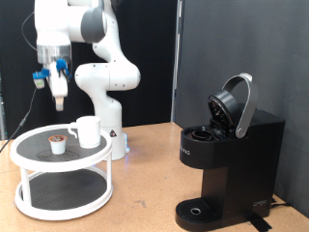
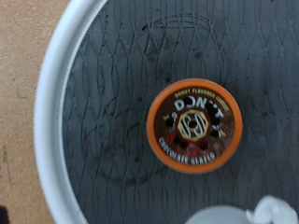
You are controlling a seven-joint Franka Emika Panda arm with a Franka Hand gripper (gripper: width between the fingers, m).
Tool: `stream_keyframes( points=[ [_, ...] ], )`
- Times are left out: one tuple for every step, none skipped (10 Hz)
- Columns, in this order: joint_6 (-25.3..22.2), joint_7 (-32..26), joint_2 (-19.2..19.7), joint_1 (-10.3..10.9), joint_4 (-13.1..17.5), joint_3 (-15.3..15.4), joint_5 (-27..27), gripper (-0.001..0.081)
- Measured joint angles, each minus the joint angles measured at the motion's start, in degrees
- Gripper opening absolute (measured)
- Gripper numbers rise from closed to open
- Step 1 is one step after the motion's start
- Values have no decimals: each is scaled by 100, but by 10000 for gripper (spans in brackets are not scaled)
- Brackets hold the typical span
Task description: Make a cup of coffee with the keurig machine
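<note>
The keurig machine (image 1: 227, 159) stands at the exterior view's right with its lid (image 1: 235, 104) raised and the pod chamber open. The white cup (image 1: 87, 130) stands on the top shelf of a white two-tier round stand (image 1: 29, 155) at the left. A brown-topped pod (image 1: 58, 145) lies beside the cup. My gripper (image 1: 59, 97) hangs well above the pod and holds nothing. In the wrist view the pod (image 2: 193, 124) with its orange rim lies on the dark mesh shelf, and a bit of the cup (image 2: 269, 211) shows at the frame's edge. No fingers show there.
The stand's white rim (image 2: 51, 103) curves around the mesh shelf, with the wooden table (image 1: 145, 193) beneath it. The robot's white base (image 1: 106, 92) stands right behind the stand. A dark curtain hangs behind the machine.
</note>
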Motion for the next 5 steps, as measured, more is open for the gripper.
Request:
stream_keyframes(
  points=[
    [305,5,108,-33,-184,-30,-89,734],
    [595,5,206,-73,-352,-59,-164,734],
    [860,4,291,-103,-500,-96,-212,734],
    [1081,4,367,-123,-620,-124,-229,734],
    [1269,3,443,-129,-713,-159,-233,734]
  ],
)
